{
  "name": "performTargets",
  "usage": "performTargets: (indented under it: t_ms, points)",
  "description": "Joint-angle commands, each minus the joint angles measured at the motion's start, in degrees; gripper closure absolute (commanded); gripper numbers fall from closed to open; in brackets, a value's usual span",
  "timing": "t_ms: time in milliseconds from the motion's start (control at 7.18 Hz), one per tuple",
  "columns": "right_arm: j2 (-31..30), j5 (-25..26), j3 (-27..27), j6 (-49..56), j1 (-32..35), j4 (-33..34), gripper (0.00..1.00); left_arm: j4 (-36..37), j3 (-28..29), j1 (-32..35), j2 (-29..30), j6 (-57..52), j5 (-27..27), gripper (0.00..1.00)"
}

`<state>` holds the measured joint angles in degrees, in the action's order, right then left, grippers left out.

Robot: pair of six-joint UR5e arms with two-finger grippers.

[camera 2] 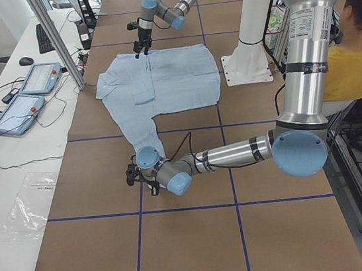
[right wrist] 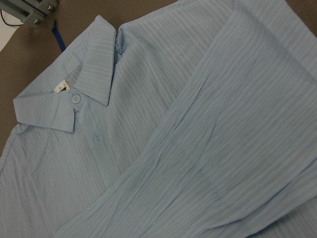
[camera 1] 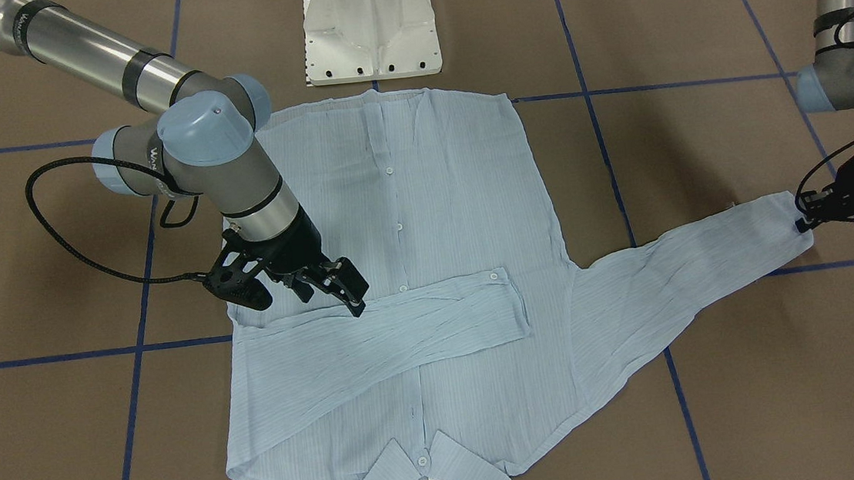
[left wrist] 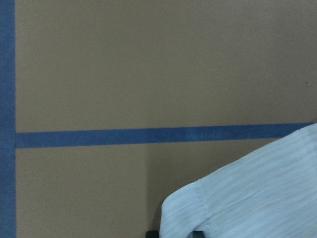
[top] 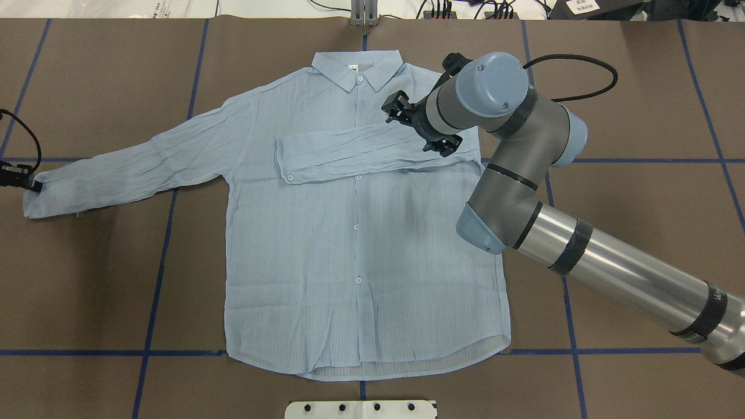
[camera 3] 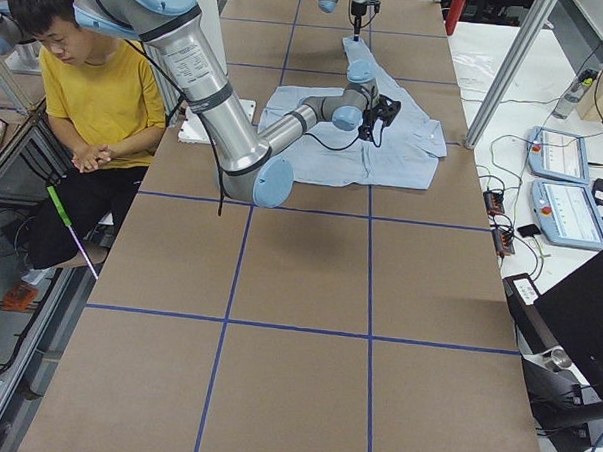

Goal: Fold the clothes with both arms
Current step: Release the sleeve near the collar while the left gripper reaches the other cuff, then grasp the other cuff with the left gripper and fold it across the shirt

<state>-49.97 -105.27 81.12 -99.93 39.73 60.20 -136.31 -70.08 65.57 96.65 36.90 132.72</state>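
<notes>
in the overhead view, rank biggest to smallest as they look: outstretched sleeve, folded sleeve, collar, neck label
1. outstretched sleeve
2. folded sleeve, close behind; the right arm hides its shoulder end, so the order of these two is unsure
3. collar
4. neck label, tiny

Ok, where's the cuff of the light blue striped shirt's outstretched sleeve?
Overhead view, far left edge: the cuff lies on the brown table, with the black left gripper at its outer corner.

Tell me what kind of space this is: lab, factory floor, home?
Most likely a robotics lab cell. The table is covered in brown paper with a blue tape grid, two pendant-like tablets lie on a side bench, and an operator sits beside it.
</notes>
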Motion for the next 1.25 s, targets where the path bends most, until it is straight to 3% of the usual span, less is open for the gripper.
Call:
performTargets:
  t_ms: [0, 279, 557, 836, 1114]
  points:
    - [-0.31, -0.02, -0.08, 0.00, 0.17, 0.00, 0.00, 0.78, -3.64, 0.00, 1.16, 0.36, 0.26, 1.00]
    - [-1.45, -0.81, 0.96, 2.79, 0.96, 0.00, 0.00, 4.98, -10.73, -0.09, 6.50, 11.18, 0.35, 1.00]
    - [-7.75, -4.39, 5.60, 9.71, 4.63, 0.09, 0.00, 8.85, -18.66, -7.33, 13.43, 29.79, 1.48, 1.00]
    - [-11.11, -7.66, 6.07, 13.61, 8.16, -0.17, 0.00, 9.13, -19.04, -16.39, 22.93, 49.41, -0.69, 1.00]
    - [-17.94, -8.20, 9.83, 23.16, 10.01, -0.17, 0.00, 9.13, -17.47, -20.90, 32.06, 58.85, -6.21, 1.00]
